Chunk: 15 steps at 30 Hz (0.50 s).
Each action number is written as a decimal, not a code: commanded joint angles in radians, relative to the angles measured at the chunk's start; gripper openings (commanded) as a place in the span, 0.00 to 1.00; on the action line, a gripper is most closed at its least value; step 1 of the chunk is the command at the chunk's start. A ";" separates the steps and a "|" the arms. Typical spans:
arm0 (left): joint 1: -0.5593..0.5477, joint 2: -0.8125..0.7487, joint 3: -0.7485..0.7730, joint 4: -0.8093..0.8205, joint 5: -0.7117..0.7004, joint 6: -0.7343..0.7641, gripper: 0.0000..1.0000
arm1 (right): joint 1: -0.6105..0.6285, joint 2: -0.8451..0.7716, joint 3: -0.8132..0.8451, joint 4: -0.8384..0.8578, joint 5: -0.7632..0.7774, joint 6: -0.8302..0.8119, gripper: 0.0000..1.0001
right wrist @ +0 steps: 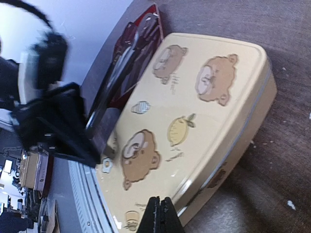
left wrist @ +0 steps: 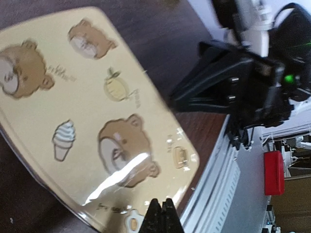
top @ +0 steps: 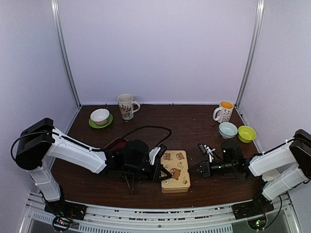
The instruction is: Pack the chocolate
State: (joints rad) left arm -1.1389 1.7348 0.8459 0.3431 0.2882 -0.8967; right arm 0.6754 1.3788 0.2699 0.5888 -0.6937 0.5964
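Note:
A tan tin (top: pixel 175 171) with a bear-printed lid lies closed on the dark table between my two arms. It fills the left wrist view (left wrist: pixel 97 121) and the right wrist view (right wrist: pixel 194 111). My left gripper (top: pixel 167 171) is shut and empty, its tips over the tin's left edge (left wrist: pixel 162 208). From the right, my right gripper (top: pixel 191 170) is also shut and empty, tips at the tin's right rim (right wrist: pixel 160 205). The chocolate is hidden from every view.
A red tray (top: pixel 116 143) lies under the left arm. At the back stand a patterned mug (top: pixel 126 106), a white bowl on a green plate (top: pixel 99 116), an orange-lined mug (top: pixel 223 111), a pale blue bowl (top: pixel 227 129) and a yellow-green bowl (top: pixel 246 133). A black cable (top: pixel 146 128) loops behind the tin.

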 commanded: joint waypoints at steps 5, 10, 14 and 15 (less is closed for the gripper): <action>-0.005 -0.017 -0.067 -0.034 -0.063 -0.021 0.00 | 0.071 -0.140 -0.070 0.014 0.005 0.026 0.00; -0.013 -0.085 -0.092 -0.033 -0.057 -0.021 0.00 | 0.091 -0.016 -0.062 -0.041 0.031 -0.020 0.00; -0.030 -0.076 -0.081 -0.026 -0.021 0.003 0.00 | 0.105 -0.087 -0.054 -0.076 0.043 -0.017 0.00; -0.033 -0.043 -0.075 -0.015 -0.003 0.007 0.00 | 0.108 -0.129 -0.052 -0.093 0.049 -0.015 0.00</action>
State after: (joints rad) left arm -1.1530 1.6600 0.7609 0.3050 0.2481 -0.9150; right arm 0.7666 1.3277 0.2203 0.5987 -0.6907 0.5961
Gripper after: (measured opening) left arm 0.008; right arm 0.009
